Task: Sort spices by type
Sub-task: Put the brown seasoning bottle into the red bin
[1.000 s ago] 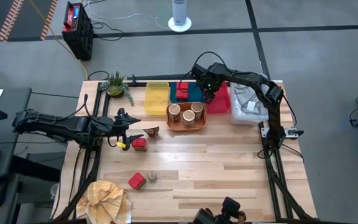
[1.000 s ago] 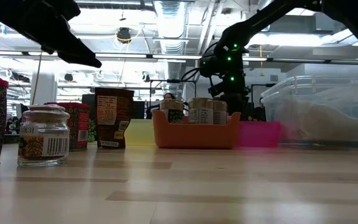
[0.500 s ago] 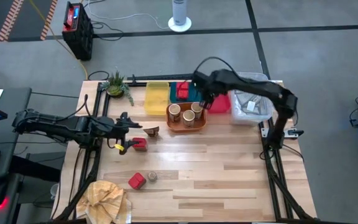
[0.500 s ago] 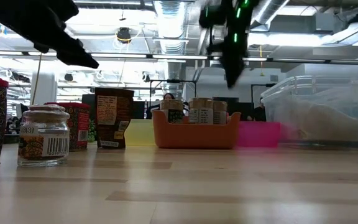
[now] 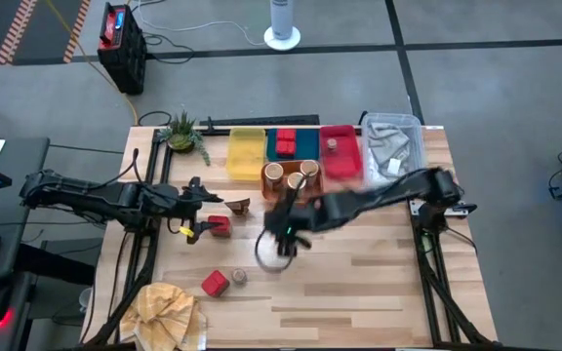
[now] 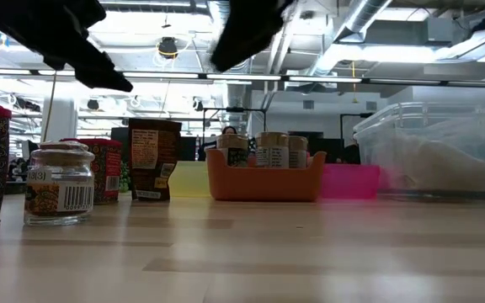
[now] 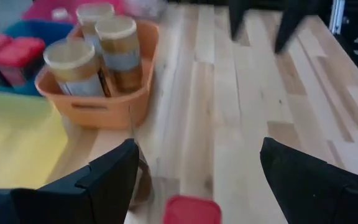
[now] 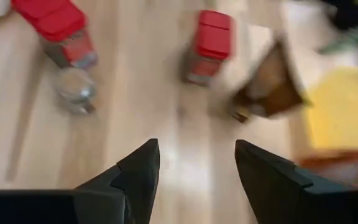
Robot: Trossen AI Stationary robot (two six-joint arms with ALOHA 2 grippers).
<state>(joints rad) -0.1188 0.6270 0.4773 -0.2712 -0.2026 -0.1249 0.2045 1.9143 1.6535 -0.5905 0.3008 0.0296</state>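
With three jars [image 5: 294, 179] filed in the orange tray [image 5: 315, 195], I hold my right gripper [image 8: 191, 180] spread and empty over mid-table, facing the loose tins [image 8: 207, 45] and shaker [image 8: 74, 88], while my left gripper [image 7: 194, 180] gapes above one tin.

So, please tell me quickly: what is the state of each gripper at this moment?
Left gripper: open, empty, above the red tin.
Right gripper: open, empty, over mid-table.
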